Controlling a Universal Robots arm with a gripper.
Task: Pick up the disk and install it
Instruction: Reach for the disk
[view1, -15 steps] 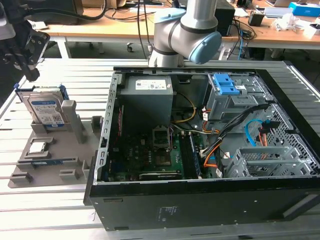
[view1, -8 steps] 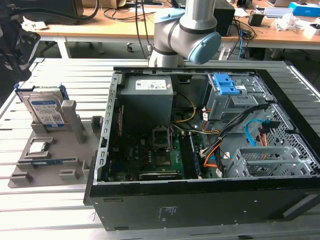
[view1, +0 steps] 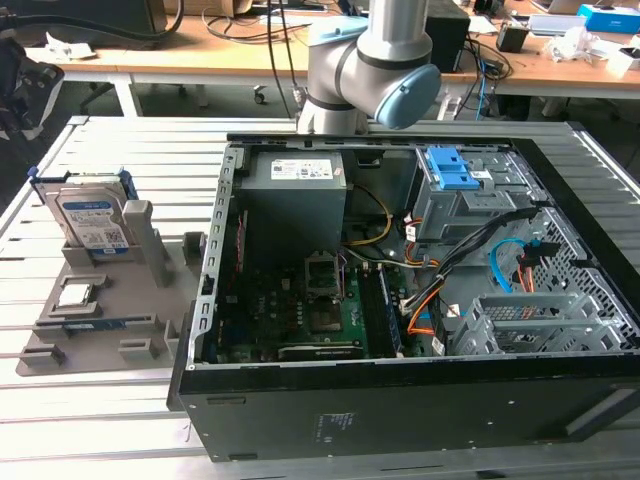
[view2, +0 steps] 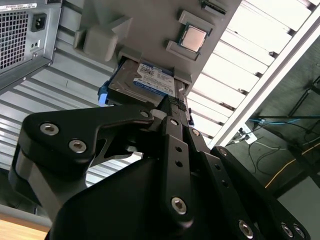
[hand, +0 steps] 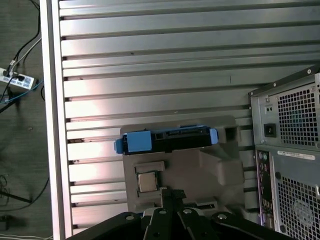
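Observation:
The disk is a silver drive with a white-and-blue label and blue rails. It stands leaning in a slot of the grey holder at the exterior view's left. In both wrist views I see it from a distance: the disk label side, and the disk edge-on with its blue rail. My gripper hangs in the air well off the disk, pointed toward it. The black fingers of my gripper lie together with nothing between them.
A small square processor chip lies in the same holder in front of the disk. The open computer case stands at the exterior view's right, with a grey bay and blue latch inside. The slatted metal table ends at a rail with cables beyond.

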